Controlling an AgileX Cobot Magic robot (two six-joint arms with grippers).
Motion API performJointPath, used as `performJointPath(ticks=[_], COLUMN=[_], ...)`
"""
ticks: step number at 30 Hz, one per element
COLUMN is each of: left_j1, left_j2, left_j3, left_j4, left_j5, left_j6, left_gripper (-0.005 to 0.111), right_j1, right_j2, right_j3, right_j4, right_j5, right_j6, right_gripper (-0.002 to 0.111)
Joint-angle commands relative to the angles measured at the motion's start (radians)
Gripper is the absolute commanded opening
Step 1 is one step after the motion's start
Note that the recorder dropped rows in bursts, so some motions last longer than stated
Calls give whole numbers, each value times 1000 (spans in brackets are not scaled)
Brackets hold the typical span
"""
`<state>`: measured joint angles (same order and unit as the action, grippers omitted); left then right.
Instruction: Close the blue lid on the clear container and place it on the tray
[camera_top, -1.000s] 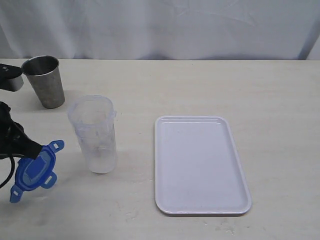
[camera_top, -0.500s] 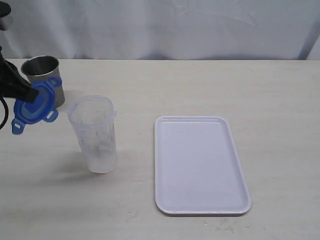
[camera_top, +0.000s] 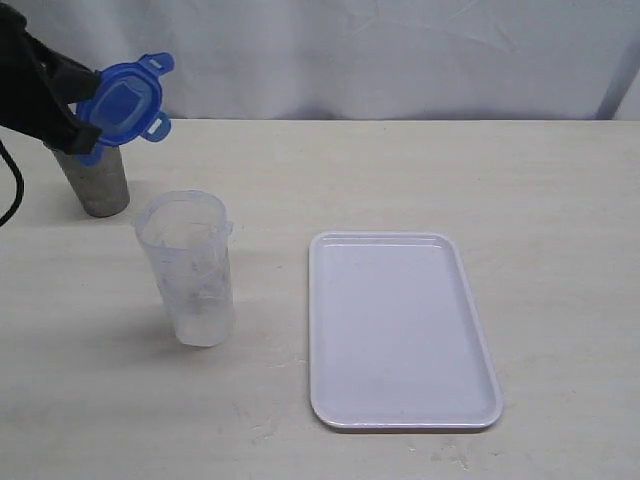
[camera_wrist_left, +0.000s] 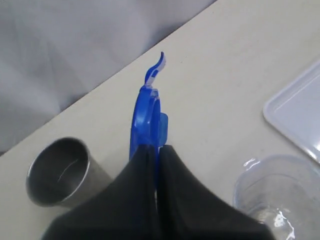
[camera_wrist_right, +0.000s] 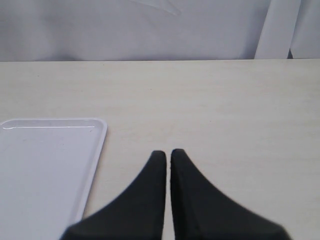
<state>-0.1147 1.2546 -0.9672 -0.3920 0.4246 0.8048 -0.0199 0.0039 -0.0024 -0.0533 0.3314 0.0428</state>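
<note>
The left jaws clamp one edge of the blue lid (camera_top: 122, 100) and hold it tilted, high over the steel cup (camera_top: 97, 186). It is not yet above the clear container (camera_top: 190, 270), whose open mouth it must likely be levelled over. That container stands upright on the bench (camera_top: 550, 190), beside the white tray (camera_top: 400, 400) but apart from it. The right jaws are pressed together, empty, off the tray's edge.
</note>
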Motion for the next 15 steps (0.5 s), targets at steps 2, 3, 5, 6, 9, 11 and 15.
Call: performJointPath(ticks=[2,3,5,6,9,11,15], left_j1=[-2,-2,-2,-2,-2,-2,-2], left_j2=[-5,-5,-5,-5,-5,-5,-5], left_j3=[-5,-5,-5,-5,-5,-5,-5], left_j4=[-347,-398,-449,-458,-438,-406,-413], left_j5=[36,49,68,71,71,68,14], left_j6=[477,545,638,664,668,684,855], left_gripper=[0,0,0,0,0,0,0], right_j1=[-1,-1,-1,-1,-1,-1,-1], right_j2=[-4,-4,-4,-4,-4,-4,-4], right_j3=[2,2,2,2,2,2,2], right_j4=[-6,-6,-6,-6,-6,-6,-6], right_j5=[-12,-12,-12,-12,-12,-12,-12], right_j6=[-6,-6,-6,-6,-6,-6,-6], right_gripper=[4,4,4,4,4,4,4])
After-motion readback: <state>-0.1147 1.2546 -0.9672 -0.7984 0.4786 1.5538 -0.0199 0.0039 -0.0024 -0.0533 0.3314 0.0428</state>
